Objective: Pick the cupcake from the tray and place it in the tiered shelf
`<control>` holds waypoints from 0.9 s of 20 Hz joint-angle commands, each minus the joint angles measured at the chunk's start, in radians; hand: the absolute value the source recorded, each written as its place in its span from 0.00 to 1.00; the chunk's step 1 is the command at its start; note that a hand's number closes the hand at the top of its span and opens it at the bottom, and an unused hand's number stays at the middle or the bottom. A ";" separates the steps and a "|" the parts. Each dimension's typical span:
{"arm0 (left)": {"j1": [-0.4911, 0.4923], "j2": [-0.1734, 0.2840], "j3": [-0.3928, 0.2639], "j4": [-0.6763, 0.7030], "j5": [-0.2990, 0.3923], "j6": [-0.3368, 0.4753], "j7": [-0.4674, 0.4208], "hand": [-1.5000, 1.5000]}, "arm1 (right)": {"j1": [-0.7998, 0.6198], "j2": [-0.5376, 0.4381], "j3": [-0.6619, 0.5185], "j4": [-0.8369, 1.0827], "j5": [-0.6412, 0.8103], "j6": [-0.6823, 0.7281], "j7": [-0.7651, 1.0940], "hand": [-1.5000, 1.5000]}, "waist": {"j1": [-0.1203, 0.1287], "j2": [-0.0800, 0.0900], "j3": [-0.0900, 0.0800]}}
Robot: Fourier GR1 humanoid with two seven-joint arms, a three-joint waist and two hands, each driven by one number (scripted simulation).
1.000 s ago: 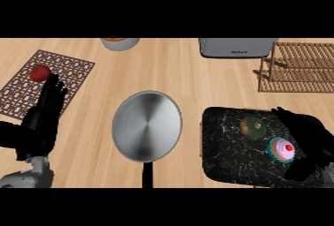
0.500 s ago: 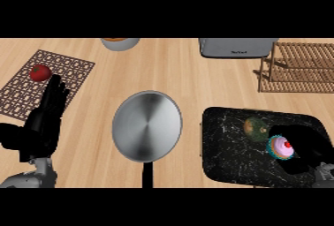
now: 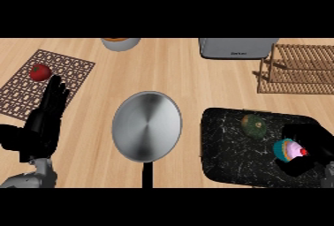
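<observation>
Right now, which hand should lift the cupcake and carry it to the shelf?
The right hand. It is already at the cupcake on the black tray, fingers curled round it, and the wooden tiered shelf stands on the same side. The left hand rests open at the far left, by the patterned mat.

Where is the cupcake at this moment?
In the head view, the cupcake sits at the right end of the black tray, inside the right hand, beside a green vegetable.
</observation>
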 commanded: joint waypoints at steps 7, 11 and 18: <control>0.002 0.000 0.027 0.021 0.010 -0.024 -0.006 0.50 | 0.063 0.010 -0.142 -0.034 -0.143 0.027 -0.132 1.00 | -0.010 0.005 0.011; 0.033 0.007 0.034 -0.017 -0.008 -0.018 -0.018 0.50 | 0.058 -0.004 -0.220 -0.187 -0.255 0.141 -0.080 1.00 | -0.012 0.004 0.011; 0.004 -0.007 0.021 -0.019 -0.007 -0.007 0.033 0.50 | -0.039 0.039 -0.463 -0.416 -0.546 0.215 0.135 1.00 | -0.028 -0.002 0.009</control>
